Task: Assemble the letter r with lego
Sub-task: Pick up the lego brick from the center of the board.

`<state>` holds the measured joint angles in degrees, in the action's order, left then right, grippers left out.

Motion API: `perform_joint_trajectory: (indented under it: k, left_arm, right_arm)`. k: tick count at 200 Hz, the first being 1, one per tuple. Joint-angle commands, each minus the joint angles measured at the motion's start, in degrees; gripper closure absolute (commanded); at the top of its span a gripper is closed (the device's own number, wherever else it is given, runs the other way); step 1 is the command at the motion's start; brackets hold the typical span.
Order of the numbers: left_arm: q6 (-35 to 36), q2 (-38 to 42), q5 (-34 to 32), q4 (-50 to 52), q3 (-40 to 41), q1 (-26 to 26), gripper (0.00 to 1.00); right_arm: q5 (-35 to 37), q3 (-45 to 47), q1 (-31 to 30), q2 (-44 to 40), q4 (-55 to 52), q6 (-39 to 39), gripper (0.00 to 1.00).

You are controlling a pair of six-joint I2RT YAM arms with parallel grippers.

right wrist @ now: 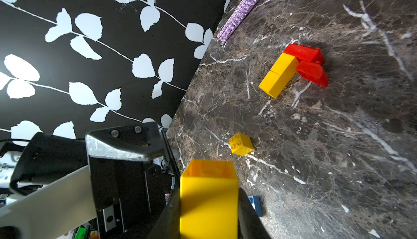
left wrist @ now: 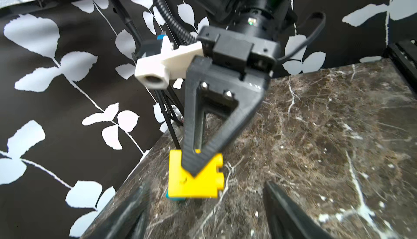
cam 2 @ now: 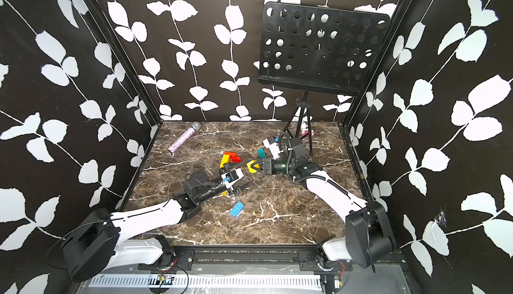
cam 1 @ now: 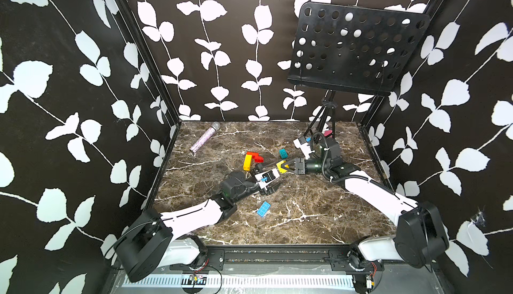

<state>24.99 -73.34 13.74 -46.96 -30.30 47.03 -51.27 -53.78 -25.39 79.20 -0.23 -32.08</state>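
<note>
Near the middle of the worktop, the right tool pinches a yellow brick between its two black fingers, with the brick turned on its side. The left tool faces it from about 8 o'clock, its fingers spread wide with nothing between them. At 10 o'clock of the held brick, two yellow and two red bricks touch in one cluster. A teal brick sits at 12 o'clock and a blue brick at 7 o'clock. A loose yellow brick lies just beside the left tool. The purple microphone lies toward 10 o'clock, and the music stand rises at 1 o'clock.
</note>
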Motion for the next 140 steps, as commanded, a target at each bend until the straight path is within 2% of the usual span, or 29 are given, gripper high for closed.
perform_joint_trajectory:
  k: [1,31,112,140]
  left_arm:
    - [0.18,-1.45,-0.81,-5.2,-2.1,0.49,0.21]
    - [0.03,-3.36,-0.8,-4.29,-2.95,0.61,0.24]
    - [-0.75,-2.62,-0.38,-0.28,-3.88,0.61,0.48]
    - [-1.78,-2.01,-0.04,3.85,-5.26,0.61,0.59]
  right_arm:
    - [-2.84,-1.08,0.09,-2.48,-2.52,4.04,0.76]
    - [-4.01,-0.6,-0.01,-3.82,-2.71,5.0,0.75]
    - [-6.45,-1.24,-0.87,-2.66,-2.5,5.97,0.74]
    - [-6.74,-1.22,-1.15,-2.03,-2.32,6.06,0.72]
